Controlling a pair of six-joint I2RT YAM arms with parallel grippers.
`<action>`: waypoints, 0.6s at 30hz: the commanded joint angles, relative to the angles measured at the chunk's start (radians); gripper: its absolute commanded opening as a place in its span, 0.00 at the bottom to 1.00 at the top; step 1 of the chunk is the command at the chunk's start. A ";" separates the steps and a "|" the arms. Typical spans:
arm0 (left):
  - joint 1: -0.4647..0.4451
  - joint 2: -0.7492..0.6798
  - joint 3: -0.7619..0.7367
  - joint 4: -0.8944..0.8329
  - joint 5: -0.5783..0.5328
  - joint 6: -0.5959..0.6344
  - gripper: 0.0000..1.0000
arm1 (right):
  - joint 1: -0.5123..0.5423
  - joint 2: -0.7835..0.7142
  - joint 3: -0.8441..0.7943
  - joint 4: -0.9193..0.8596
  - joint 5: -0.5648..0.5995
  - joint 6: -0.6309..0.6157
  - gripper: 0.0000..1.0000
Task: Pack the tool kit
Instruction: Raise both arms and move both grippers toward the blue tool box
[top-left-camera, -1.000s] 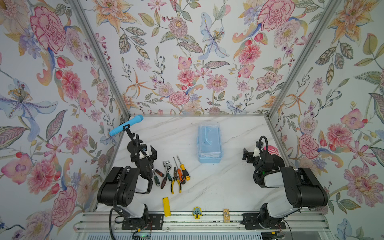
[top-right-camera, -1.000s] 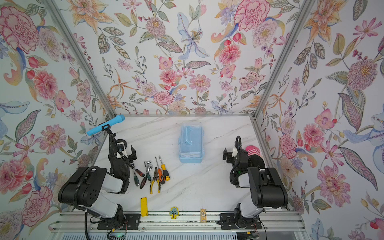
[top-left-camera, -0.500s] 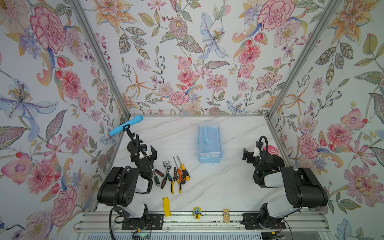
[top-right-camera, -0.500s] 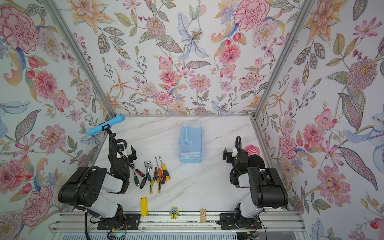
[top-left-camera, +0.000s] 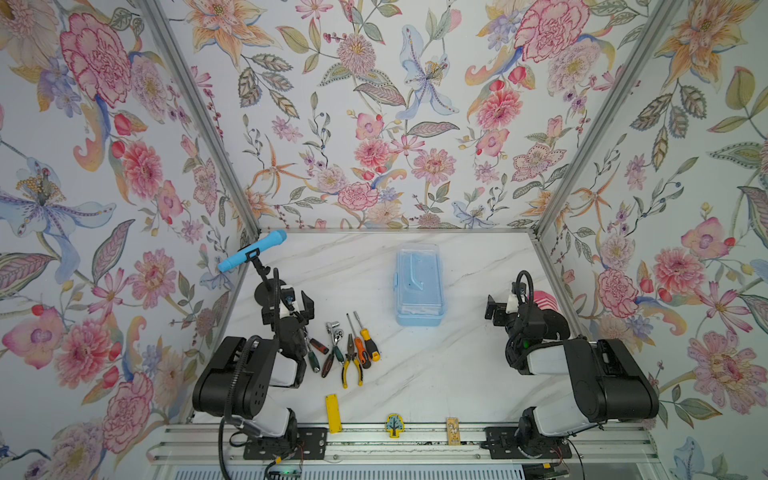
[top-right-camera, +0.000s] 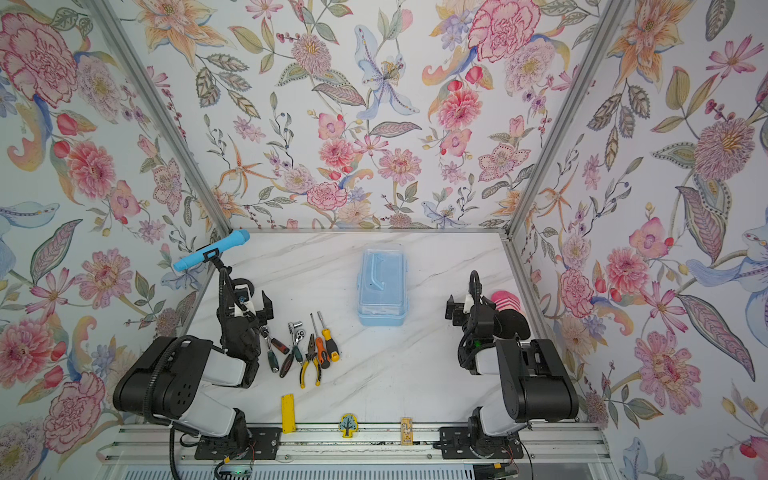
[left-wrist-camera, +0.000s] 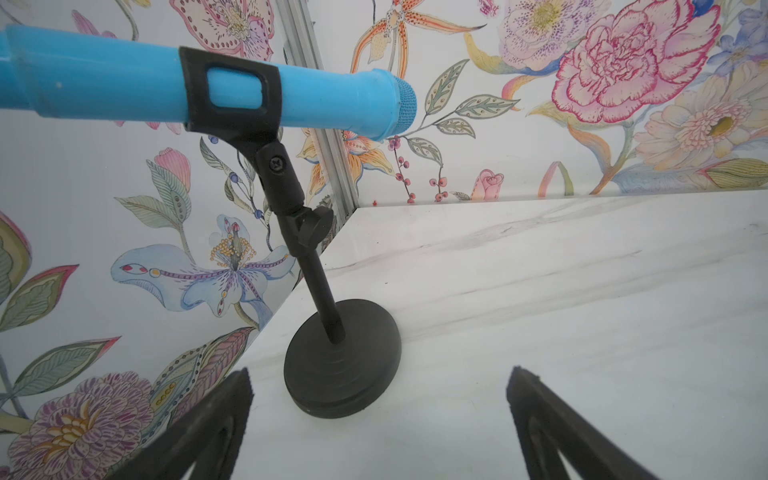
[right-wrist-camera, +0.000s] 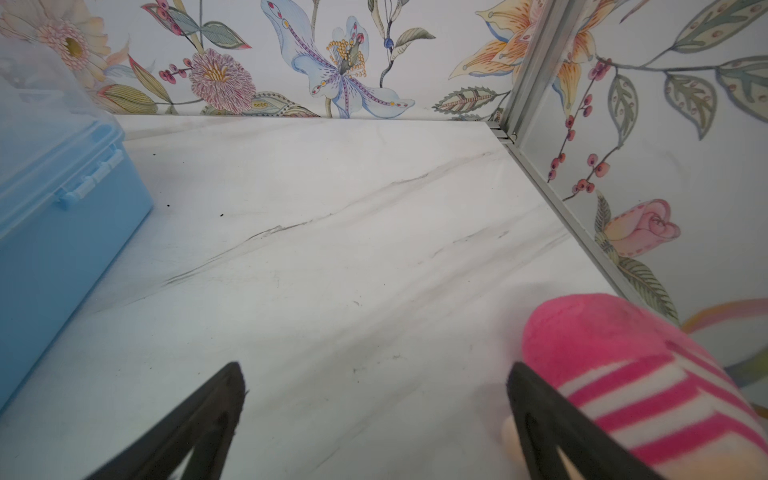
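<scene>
The tool kit's light-blue box (top-left-camera: 419, 286) (top-right-camera: 382, 286), clear lid shut and blue handle on top, stands mid-table in both top views. Left of it and nearer the front lie the tools: yellow-handled pliers (top-left-camera: 352, 368), an orange screwdriver (top-left-camera: 360, 355), a yellow screwdriver (top-left-camera: 368, 343) and ratchet wrenches (top-left-camera: 335, 332). My left gripper (top-left-camera: 287, 311) (left-wrist-camera: 380, 374) is open and empty, just left of the tools. Right of the box, my right gripper (top-left-camera: 513, 305) (right-wrist-camera: 374, 368) is open over bare table. The right wrist view shows the box (right-wrist-camera: 54, 199) off to one side.
A blue microphone (top-left-camera: 252, 250) (left-wrist-camera: 291, 95) on a black stand (left-wrist-camera: 343, 365) is close ahead of the left gripper. A pink striped soft thing (top-left-camera: 543, 298) (right-wrist-camera: 623, 365) lies beside the right gripper. A flat yellow bar (top-left-camera: 333, 413), a tree-shaped piece (top-left-camera: 392, 424) and a small card (top-left-camera: 453, 428) sit at the front edge.
</scene>
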 joint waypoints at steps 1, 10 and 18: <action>-0.063 -0.159 0.066 -0.166 -0.108 0.067 0.99 | 0.037 -0.152 0.120 -0.254 0.233 0.052 0.99; -0.085 -0.323 0.421 -0.913 0.121 -0.362 0.99 | 0.142 -0.383 0.512 -0.982 -0.016 0.422 0.99; -0.173 -0.289 0.458 -0.983 0.530 -0.544 0.93 | 0.413 -0.269 0.696 -1.209 -0.226 0.514 0.87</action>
